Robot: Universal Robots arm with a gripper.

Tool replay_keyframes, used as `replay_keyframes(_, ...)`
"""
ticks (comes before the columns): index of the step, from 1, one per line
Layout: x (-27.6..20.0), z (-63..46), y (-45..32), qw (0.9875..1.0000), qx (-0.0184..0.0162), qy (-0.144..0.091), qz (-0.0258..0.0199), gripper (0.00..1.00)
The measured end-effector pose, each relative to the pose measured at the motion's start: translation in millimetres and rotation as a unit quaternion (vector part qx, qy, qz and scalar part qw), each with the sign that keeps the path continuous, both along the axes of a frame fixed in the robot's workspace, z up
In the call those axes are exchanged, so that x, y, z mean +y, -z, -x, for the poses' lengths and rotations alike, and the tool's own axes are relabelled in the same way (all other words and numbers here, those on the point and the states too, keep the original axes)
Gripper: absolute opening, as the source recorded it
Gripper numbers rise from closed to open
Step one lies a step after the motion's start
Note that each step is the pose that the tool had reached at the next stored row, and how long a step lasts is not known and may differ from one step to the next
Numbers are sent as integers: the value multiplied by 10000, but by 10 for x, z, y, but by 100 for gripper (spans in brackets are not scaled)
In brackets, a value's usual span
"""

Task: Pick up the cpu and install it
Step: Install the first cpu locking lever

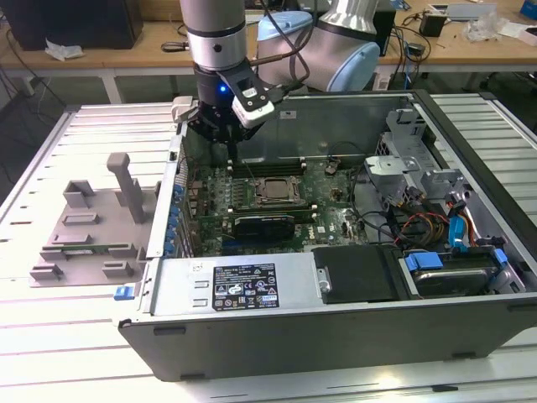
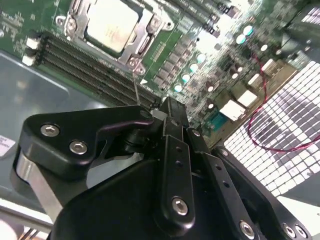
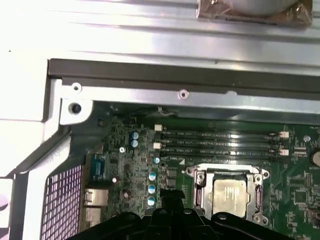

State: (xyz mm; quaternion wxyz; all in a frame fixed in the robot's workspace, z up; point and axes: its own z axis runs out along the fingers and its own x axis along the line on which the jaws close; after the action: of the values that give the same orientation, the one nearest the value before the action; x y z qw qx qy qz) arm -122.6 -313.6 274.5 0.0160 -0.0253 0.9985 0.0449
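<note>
The cpu (image 1: 274,190) is a small square chip with a dull silver top, lying flat in the metal socket frame on the green motherboard (image 1: 327,201) inside the open computer case. It shows in both wrist views (image 2: 111,26) (image 3: 230,194). My black gripper (image 1: 225,138) hangs above the board's back edge, a little toward the exterior view's left of the socket, over the memory slots (image 3: 220,142). In the second wrist view its fingers (image 2: 167,106) are pressed together with nothing between them. The gripper's tip (image 3: 172,196) is beside the socket, apart from the chip.
A grey plastic tray (image 1: 84,227) lies on the slatted table at the exterior view's left. A black card with heatsink (image 1: 264,222) sits in front of the socket. Power supply (image 1: 243,285), drive cage and cables (image 1: 436,218) fill the case's front and right. Case walls (image 1: 352,113) surround the board.
</note>
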Motion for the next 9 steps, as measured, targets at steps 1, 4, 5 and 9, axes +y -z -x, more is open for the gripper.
replay_keyframes(1,0,5,3,10000,-4,0,-88,11)
replay_keyframes(4,-1,20,17,9995,-12,0,-315,11)
replay_keyframes(5,-1,22,25,9994,-13,0,-350,11)
replay_keyframes(9,-5,26,75,9988,-13,0,-486,11)
